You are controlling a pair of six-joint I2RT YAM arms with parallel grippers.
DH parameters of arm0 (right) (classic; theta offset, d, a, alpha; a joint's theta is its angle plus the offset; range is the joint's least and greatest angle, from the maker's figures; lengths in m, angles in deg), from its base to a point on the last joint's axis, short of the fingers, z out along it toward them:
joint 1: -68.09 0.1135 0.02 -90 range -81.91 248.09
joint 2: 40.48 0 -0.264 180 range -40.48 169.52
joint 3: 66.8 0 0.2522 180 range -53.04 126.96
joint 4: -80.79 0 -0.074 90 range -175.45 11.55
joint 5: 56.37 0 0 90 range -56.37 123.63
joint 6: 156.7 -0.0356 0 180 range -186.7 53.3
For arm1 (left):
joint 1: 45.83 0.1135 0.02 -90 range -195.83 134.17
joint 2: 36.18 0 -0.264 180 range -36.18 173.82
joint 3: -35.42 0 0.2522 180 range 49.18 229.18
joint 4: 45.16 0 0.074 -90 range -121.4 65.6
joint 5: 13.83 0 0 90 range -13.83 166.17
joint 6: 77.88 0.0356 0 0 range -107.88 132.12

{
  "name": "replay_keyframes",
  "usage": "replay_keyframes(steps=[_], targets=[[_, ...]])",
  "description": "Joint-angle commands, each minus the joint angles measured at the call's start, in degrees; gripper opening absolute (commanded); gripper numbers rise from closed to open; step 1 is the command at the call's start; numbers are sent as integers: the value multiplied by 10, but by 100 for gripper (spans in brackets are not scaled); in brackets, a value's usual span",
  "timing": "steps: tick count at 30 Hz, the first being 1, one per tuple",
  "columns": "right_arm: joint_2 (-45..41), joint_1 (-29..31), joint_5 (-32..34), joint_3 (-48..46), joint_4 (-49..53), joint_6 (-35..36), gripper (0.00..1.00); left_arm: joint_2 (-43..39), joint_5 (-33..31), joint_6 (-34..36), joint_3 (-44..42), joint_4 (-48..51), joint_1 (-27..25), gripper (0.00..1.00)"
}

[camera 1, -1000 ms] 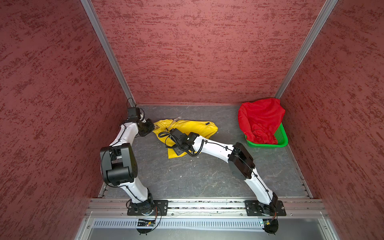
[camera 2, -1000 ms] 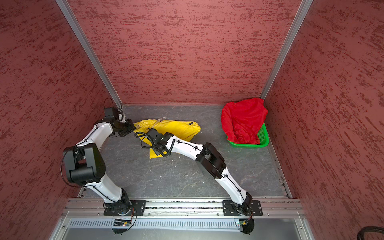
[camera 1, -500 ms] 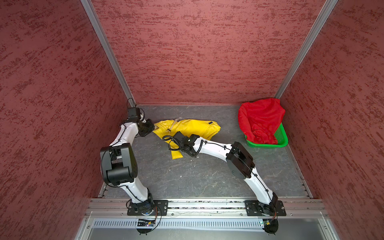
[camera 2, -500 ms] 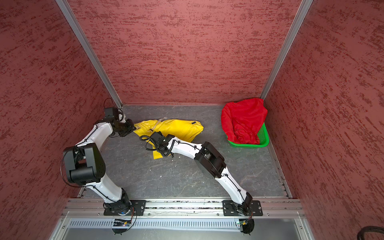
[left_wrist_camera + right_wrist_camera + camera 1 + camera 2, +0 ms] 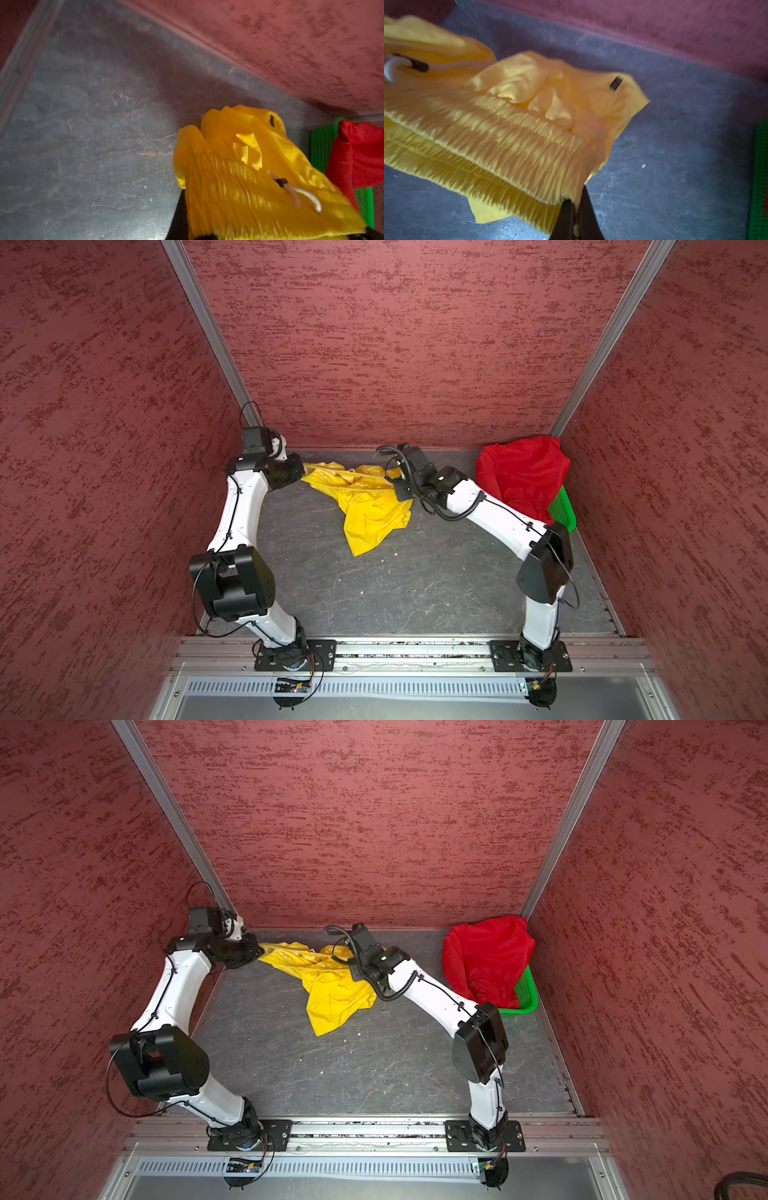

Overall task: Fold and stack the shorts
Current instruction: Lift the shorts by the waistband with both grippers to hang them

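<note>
In both top views a green perforated plastic basket (image 5: 564, 510) sits in the far right corner. Red mesh shorts (image 5: 519, 477) are draped over it, and the right arm's elbow stands just before it. Bright yellow fabric shorts (image 5: 370, 510) hang strung between both arms near the back wall, one leg trailing onto the grey worktop (image 5: 374, 585), open toward the front.

Left wrist view: the left fingers (image 5: 179, 216) clamp the gathered waistband.

Right wrist view: the right fingers (image 5: 588, 216) pinch its other end.
</note>
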Motion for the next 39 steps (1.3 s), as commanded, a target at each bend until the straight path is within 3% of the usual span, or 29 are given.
replay_keyframes(steps=[1,8,17,24,27,33,36,39], targets=[[-58,-28,-1,47,27,45,0,-35,-11,57,74,36,-6,0],[-126,-39,-35,100,9,70,0,-77,-6,88,146,50,-56,0],[-143,-41,-16,278,98,79,0,-108,-58,132,288,113,-102,0],[-193,-42,-1,214,73,51,0,-134,-108,139,247,100,-103,0],[-173,-56,11,209,74,34,0,-105,-106,135,222,91,-103,0],[-86,-115,-52,251,40,2,0,2,-90,118,259,43,-103,0],[-18,-153,-96,319,8,-8,0,79,-91,108,355,37,-101,0],[71,-187,-144,462,-9,-18,0,161,-85,98,507,55,-100,0]])
